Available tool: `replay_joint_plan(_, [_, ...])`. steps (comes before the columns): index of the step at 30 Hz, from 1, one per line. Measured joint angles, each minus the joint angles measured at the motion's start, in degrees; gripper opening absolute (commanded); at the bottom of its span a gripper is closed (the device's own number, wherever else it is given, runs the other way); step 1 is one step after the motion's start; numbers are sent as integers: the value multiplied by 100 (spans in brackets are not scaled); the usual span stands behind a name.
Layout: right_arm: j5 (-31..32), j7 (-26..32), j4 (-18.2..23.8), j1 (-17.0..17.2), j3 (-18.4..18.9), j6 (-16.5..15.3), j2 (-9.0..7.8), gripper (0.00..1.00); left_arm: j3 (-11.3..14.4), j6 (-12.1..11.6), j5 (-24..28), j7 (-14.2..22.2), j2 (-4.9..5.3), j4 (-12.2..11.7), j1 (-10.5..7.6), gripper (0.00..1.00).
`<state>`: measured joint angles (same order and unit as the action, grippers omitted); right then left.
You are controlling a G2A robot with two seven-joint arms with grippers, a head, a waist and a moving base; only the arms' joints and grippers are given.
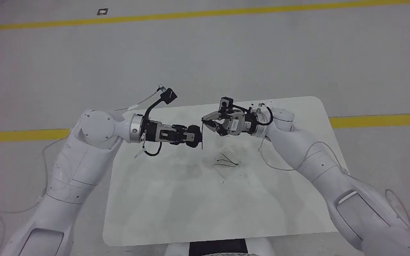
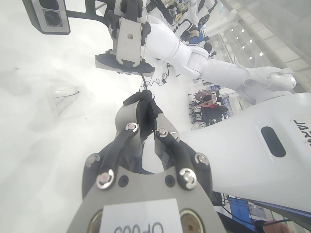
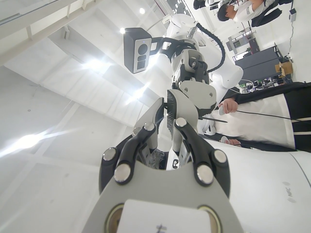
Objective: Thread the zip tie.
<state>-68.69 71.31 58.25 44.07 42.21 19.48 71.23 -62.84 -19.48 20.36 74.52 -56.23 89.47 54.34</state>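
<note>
A thin black zip tie [image 1: 202, 132] hangs in the air between my two grippers, above the back middle of the white table [image 1: 288, 205]. My left gripper [image 1: 196, 136] is shut on one end of it; in the left wrist view the strand [image 2: 144, 79] rises from its closed black pads [image 2: 145, 95] to the right gripper [image 2: 126, 67]. My right gripper [image 1: 211, 125] faces it from the other side, its fingers [image 3: 171, 112] shut on the tie. A black tail [image 3: 213, 120] sticks out beside the left gripper in the right wrist view.
A clear bag [image 1: 225, 160] holding spare black zip ties [image 2: 66, 98] lies flat on the table just in front of the grippers. The table's rounded edges run close on the left and far side.
</note>
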Motion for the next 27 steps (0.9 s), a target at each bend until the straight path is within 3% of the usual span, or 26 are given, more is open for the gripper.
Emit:
replay_joint_plan(3, [40,0,2,5,20,0,3,0,0,0,0,0,0,0,0,0])
replay_joint_plan(4, [55,0,3,5,26,0,3,0,0,0,0,0,0,0,0,13])
replay_joint_plan(5, [77,-3,5,7,35,0,4,0,0,0,0,0,0,0,0,47])
replay_joint_plan(6, [93,-8,6,11,45,0,5,0,0,0,0,0,0,0,0,100])
replay_joint_plan(13, [295,-192,32,74,207,-177,-1,0,0,0,0,0,0,0,0,100])
replay_joint_plan(23, [716,-716,143,294,638,-905,-72,0,0,0,0,0,0,0,0,100])
replay_joint_plan(27, [733,-723,147,294,638,-912,-74,0,0,0,0,0,0,0,0,100])
